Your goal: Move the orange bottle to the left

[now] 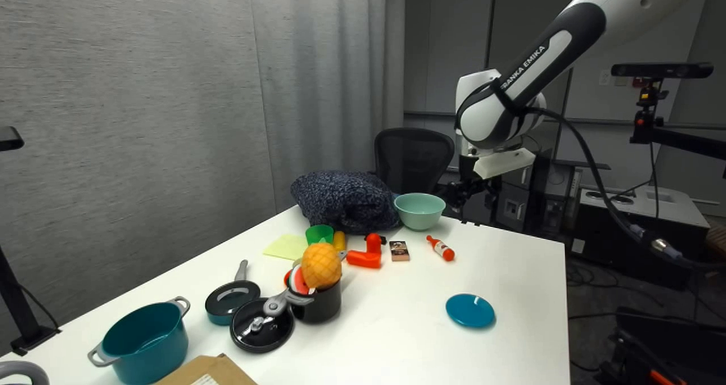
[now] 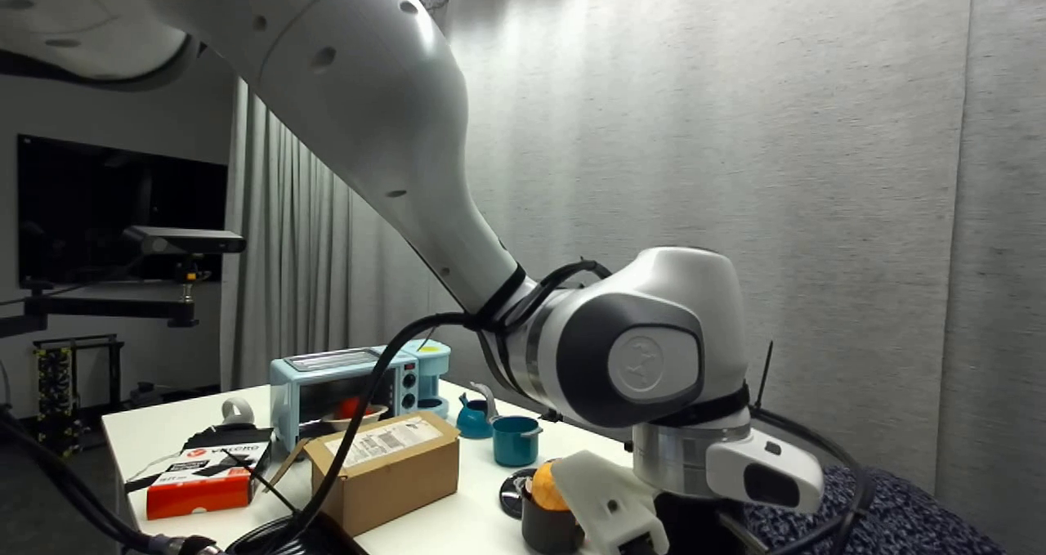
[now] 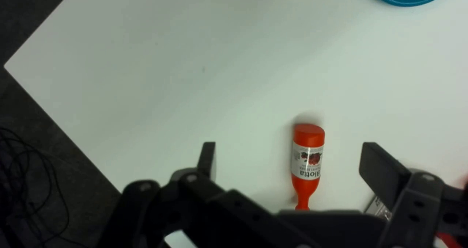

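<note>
- The orange Blotta bottle (image 3: pixel 308 162) lies on its side on the white table (image 3: pixel 204 91); in an exterior view it rests near the mint-green bowl (image 1: pixel 420 214) and a small box (image 1: pixel 399 252).
- The gripper (image 3: pixel 288 156) is spread wide with nothing in it; in the wrist view the bottle shows between its fingers (image 3: pixel 384 175), nearer the one on that view's right.
- I take the bottle for stiff toy plastic, light and hardly fragile, but smooth, and round enough to roll if one finger nudges it first.
- I'd take hold around the white label, where the body is thick and straight-sided; the tapering neck looks likelier to slip.
- Its long axis runs almost straight up the wrist view, broad base toward the top, narrow neck toward the gripper's body.
- In an exterior view the neck points roughly toward the bowl, the base toward the side where the blue plate (image 1: pixel 470 310) lies.
- That axis looks about square to the way the fingers would close, so I'd expect a small sideways shift to matter more than a turn.
</note>
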